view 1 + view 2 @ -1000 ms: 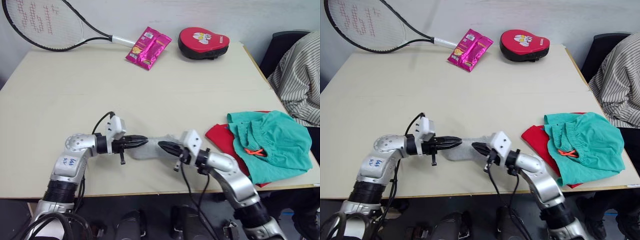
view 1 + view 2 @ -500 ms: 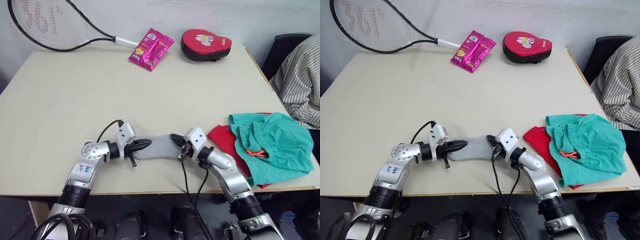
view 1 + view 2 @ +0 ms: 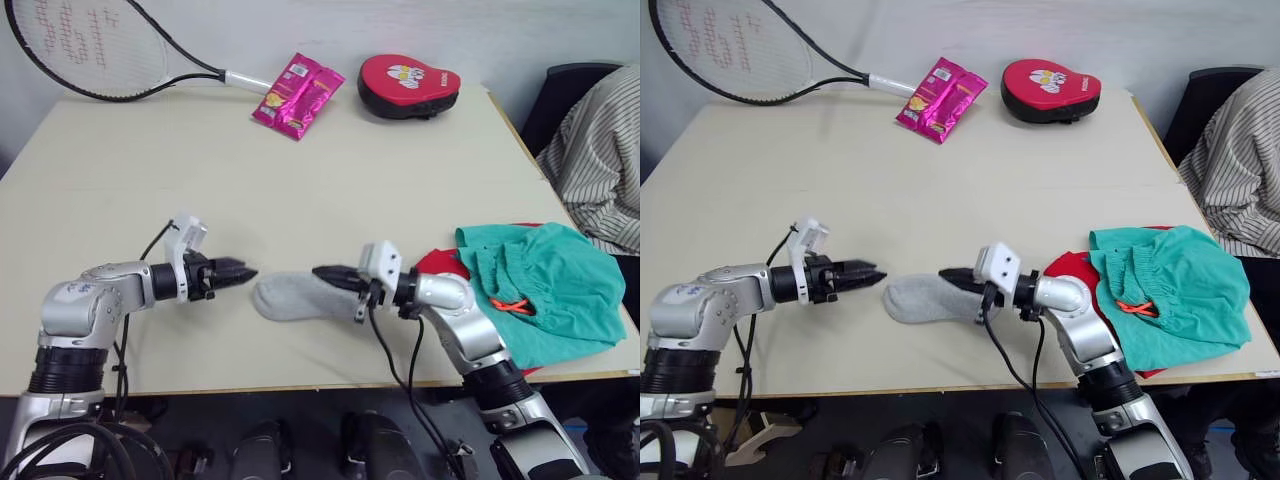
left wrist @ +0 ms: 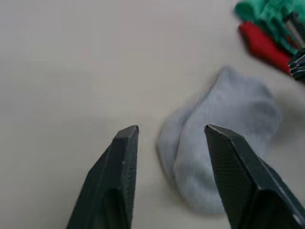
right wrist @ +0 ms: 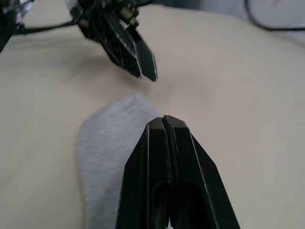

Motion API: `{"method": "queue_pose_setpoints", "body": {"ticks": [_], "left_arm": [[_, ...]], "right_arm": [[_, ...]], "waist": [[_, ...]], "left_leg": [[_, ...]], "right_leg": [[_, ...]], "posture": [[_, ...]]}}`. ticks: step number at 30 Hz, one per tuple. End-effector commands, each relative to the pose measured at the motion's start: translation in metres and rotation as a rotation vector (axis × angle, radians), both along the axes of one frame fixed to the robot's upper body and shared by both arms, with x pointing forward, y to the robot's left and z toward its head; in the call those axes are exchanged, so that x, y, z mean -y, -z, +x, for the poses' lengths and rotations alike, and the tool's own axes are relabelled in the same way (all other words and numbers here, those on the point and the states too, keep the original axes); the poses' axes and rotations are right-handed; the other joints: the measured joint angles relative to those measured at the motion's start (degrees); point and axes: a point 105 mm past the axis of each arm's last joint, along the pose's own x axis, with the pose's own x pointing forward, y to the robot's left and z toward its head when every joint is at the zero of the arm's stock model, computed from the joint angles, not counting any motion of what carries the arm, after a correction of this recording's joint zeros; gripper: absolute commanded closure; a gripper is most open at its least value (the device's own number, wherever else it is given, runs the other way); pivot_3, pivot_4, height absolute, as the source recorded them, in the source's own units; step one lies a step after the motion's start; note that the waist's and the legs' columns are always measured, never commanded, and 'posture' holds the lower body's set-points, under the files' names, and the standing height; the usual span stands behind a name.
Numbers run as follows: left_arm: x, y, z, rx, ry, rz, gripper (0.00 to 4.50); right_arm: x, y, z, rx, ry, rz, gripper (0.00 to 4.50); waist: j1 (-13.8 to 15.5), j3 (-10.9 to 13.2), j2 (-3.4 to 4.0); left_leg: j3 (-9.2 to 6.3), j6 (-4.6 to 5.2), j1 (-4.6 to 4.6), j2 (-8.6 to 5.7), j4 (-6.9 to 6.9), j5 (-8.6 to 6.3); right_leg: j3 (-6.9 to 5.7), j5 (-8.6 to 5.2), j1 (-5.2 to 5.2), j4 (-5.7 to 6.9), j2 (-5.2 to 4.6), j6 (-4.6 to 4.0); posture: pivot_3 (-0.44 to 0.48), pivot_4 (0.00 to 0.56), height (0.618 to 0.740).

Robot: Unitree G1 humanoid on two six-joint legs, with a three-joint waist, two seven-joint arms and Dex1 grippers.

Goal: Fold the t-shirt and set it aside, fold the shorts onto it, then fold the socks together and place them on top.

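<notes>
The light grey socks (image 3: 288, 296) lie flat on the table near its front edge, one on the other. My left gripper (image 3: 243, 272) hovers just left of them, open, with nothing between its fingers (image 4: 125, 157). My right gripper (image 3: 320, 271) is shut and reaches over the socks' right end; I see no cloth between its tips in the right wrist view. At the table's right edge the teal shorts (image 3: 545, 285) lie bunched on the red t-shirt (image 3: 438, 272), which shows only along its left and front edges.
Along the back of the table (image 3: 330, 180) lie a tennis racket (image 3: 90, 50), a pink snack packet (image 3: 297, 95) and a red padded mitt (image 3: 405, 85). A person in a striped sleeve (image 3: 600, 160) sits at the right, by a dark chair (image 3: 570, 85).
My left gripper has let go of the socks, opened and drawn back to the left. The socks now lie slack on the table. The right gripper stays shut at their right end.
</notes>
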Motion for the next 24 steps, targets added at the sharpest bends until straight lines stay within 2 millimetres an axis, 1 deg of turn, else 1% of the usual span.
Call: {"method": "queue_pose_setpoints", "body": {"ticks": [1,3,5,7,9,11,13,15,16,17,20,21,22,24], "left_arm": [[0.011,-0.003,-0.003,-0.074,0.011,-0.005,1.08],[0.015,0.004,-0.003,-0.103,-0.006,0.010,1.08],[0.024,0.009,-0.006,-0.127,0.019,0.000,1.08],[0.036,0.011,-0.009,-0.156,0.042,-0.046,1.08],[0.046,0.018,-0.008,-0.178,0.049,-0.054,1.08],[0.055,0.027,-0.007,-0.190,0.052,-0.046,1.08],[0.061,0.031,-0.005,-0.195,0.050,-0.049,1.08],[0.066,0.029,0.000,-0.175,0.038,-0.058,1.48],[0.068,0.028,0.001,-0.169,0.039,-0.064,1.64],[0.070,0.025,0.002,-0.164,0.039,-0.078,1.97],[0.072,0.012,0.003,-0.129,0.062,-0.099,2.90],[0.073,0.008,0.005,-0.095,0.068,-0.093,3.18],[0.073,0.003,0.011,-0.045,0.056,-0.074,3.57],[0.075,-0.002,0.016,-0.008,0.053,-0.056,4.17]], "right_arm": [[-0.005,0.005,0.005,0.020,-0.006,-0.021,4.50],[-0.006,0.011,0.007,0.020,-0.003,-0.037,4.50],[-0.004,0.019,0.008,0.010,0.003,-0.060,4.50],[0.000,0.026,0.010,-0.009,0.022,-0.080,4.50],[0.004,0.033,0.011,-0.025,0.037,-0.106,4.50],[0.007,0.037,0.011,-0.034,0.048,-0.118,4.50],[0.008,0.037,0.012,-0.037,0.056,-0.118,4.50],[0.010,0.038,0.012,-0.040,0.062,-0.127,4.50],[0.010,0.038,0.012,-0.040,0.063,-0.130,4.50],[0.011,0.038,0.012,-0.043,0.068,-0.132,4.50],[0.013,0.039,0.012,-0.051,0.078,-0.138,4.50],[0.014,0.039,0.012,-0.052,0.079,-0.139,4.50],[0.013,0.040,0.013,-0.056,0.082,-0.139,4.50],[0.013,0.040,0.013,-0.062,0.086,-0.139,4.50]], "waist": [[0.1,0.0,-0.03],[0.0,0.0,-0.02],[-0.1,0.0,-0.02],[0.0,0.0,-0.02],[0.0,0.0,-0.04],[0.1,-0.1,-0.06],[0.2,-0.1,-0.04],[0.3,-0.1,-0.04],[0.3,-0.1,-0.04],[0.3,-0.1,-0.04],[0.2,-0.1,-0.04],[0.1,-0.1,-0.04],[0.1,-0.1,-0.04],[0.1,-0.1,-0.04]], "left_leg": [[-0.01,0.01,-0.02,-0.03,0.02,0.00],[-0.02,0.02,-0.02,-0.03,0.05,0.01],[-0.02,0.00,0.02,-0.03,0.03,0.01],[-0.01,-0.04,0.06,-0.02,0.01,0.02],[-0.02,-0.05,0.09,-0.02,0.02,0.03],[-0.03,-0.04,0.15,-0.03,0.05,0.03],[-0.05,-0.04,0.26,-0.05,0.04,0.02],[-0.09,-0.11,0.46,-0.05,0.01,-0.02],[-0.11,-0.33,0.72,-0.06,-0.06,-0.17],[-0.12,-0.38,0.90,-0.04,-0.08,-0.26],[-0.13,-0.41,0.92,-0.03,-0.11,-0.29],[-0.13,-0.42,0.91,-0.03,-0.12,-0.30],[-0.13,-0.42,0.89,-0.03,-0.12,-0.30],[-0.13,-0.43,0.89,-0.03,-0.11,-0.29]], "right_leg": [[0.00,0.01,0.00,0.01,-0.03,0.01],[0.02,0.02,0.01,0.03,-0.05,0.03],[0.04,0.02,0.02,0.06,-0.06,0.03],[0.04,0.01,0.02,0.07,-0.06,0.02],[0.04,0.01,0.06,0.09,-0.06,0.02],[0.04,0.01,0.13,0.09,-0.08,0.02],[0.04,0.02,0.24,0.09,-0.11,0.02],[0.01,0.01,0.46,0.03,-0.12,0.02],[-0.01,0.01,0.72,-0.08,-0.13,0.02],[-0.01,0.01,0.89,-0.13,-0.13,0.02],[-0.02,0.01,0.90,-0.15,-0.13,0.01],[-0.02,0.01,0.88,-0.14,-0.13,0.01],[-0.02,0.01,0.87,-0.14,-0.13,0.01],[-0.03,0.01,0.86,-0.14,-0.13,0.01]], "posture": [[0.000,0.150,0.740],[0.000,0.150,0.740],[0.000,0.150,0.740],[0.000,0.150,0.740],[0.000,0.150,0.740],[0.000,0.150,0.740],[0.000,0.150,0.740],[0.000,0.150,0.740],[0.000,0.150,0.740],[0.000,0.150,0.740],[0.000,0.150,0.740],[0.000,0.150,0.740],[0.000,0.150,0.740],[0.000,0.150,0.740]]}}
